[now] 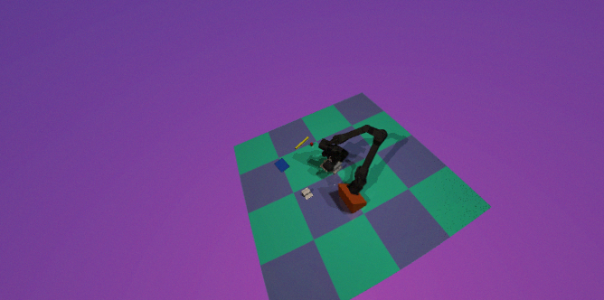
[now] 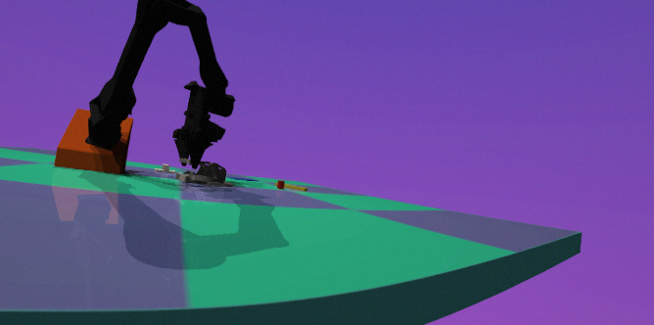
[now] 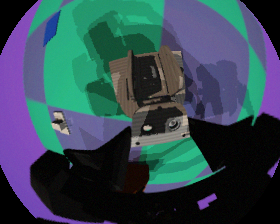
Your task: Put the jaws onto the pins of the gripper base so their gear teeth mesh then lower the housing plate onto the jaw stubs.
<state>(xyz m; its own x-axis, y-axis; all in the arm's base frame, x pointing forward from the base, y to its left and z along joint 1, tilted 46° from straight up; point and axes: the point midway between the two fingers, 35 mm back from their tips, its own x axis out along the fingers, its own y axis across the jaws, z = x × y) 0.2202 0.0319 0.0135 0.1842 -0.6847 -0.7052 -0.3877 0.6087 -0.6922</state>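
Note:
My gripper (image 1: 331, 167) (image 2: 189, 163) (image 3: 157, 124) points down and is shut on the pale housing plate (image 3: 143, 136), which has two round holes and lies between the fingertips. The plate is just above the mat, over the near end of the pale gripper base assembly (image 3: 122, 90) (image 2: 208, 180). Two upright jaw-like pieces stand at the assembly's far end in the wrist view, with a dark gap between them. The plate hides the assembly's near end, so the pins, gear teeth and stubs do not show. Whether plate and assembly touch cannot be told.
A small pale part with two blocks (image 1: 306, 193) (image 2: 165, 167) (image 3: 60, 122) lies beside the assembly. A blue square (image 1: 281, 164) (image 3: 52, 28), a yellow bar (image 1: 302, 143) (image 2: 296, 188) and a red block (image 1: 311, 144) (image 2: 280, 184) lie farther out. The orange robot base (image 1: 352, 200) (image 2: 93, 153) stands near.

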